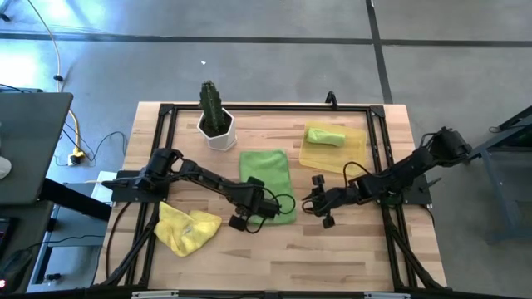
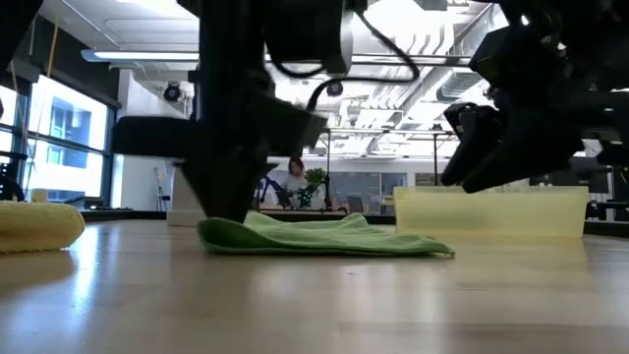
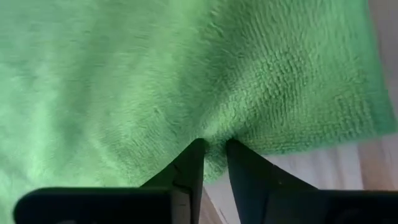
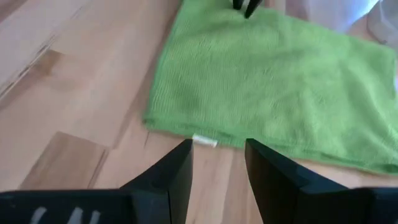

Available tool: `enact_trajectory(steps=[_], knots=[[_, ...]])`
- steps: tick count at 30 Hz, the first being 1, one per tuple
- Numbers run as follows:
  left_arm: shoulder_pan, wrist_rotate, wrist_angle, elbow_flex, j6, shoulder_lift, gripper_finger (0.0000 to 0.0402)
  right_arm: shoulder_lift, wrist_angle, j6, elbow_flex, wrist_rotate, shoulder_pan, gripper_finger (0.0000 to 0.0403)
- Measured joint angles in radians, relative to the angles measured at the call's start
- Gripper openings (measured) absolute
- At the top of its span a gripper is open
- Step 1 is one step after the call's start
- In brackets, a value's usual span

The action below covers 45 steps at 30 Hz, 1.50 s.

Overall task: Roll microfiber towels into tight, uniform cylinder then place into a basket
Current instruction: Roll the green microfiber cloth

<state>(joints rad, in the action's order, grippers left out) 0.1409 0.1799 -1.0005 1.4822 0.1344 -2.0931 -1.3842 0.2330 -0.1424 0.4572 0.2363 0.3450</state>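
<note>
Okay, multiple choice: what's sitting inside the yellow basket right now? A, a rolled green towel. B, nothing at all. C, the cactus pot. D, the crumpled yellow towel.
A: in the high view a rolled green towel lies inside the basket, while the yellow towel sits crumpled on the table near the left arm and the cactus pot stands apart on the wood.

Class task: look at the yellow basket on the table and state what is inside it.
Inside the basket lies one rolled lime green towel, towards its back left corner. The rest of the floor looks bare. The low view shows only its wall, so nothing inside shows there.
</note>
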Motion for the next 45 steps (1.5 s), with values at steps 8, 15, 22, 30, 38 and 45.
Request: enact_trajectory(steps=[8, 15, 22, 30, 38, 45], knots=[[0.050, -0.016, 0.024, 0.003, -0.237, 0.116, 0.0048, 0.000, 0.050, -0.035, 0.000, -0.003, -0.019, 0.0139], [0.113, -0.023, 0.025, -0.012, -0.437, 0.128, 0.0076, 0.000, 0.089, -0.126, 0.000, -0.010, -0.020, 0.0159], [0.158, -0.022, 0.025, -0.057, -0.514, 0.118, 0.0136, -0.068, 0.132, -0.093, 0.000, -0.053, -0.020, 0.0177], [0.246, 0.126, -0.048, -0.059, -0.440, 0.173, 0.0140, -0.094, 0.073, -0.040, 0.061, 0.003, -0.024, 0.0177], [0.342, 0.378, -0.043, -0.280, -0.674, 0.485, 0.0108, -0.093, -0.039, -0.038, 0.138, 0.000, -0.044, 0.0177], [0.246, 0.501, 0.122, -0.658, -0.839, 0.842, 0.0104, -0.093, -0.078, 0.016, 0.141, -0.001, -0.085, 0.0177]])
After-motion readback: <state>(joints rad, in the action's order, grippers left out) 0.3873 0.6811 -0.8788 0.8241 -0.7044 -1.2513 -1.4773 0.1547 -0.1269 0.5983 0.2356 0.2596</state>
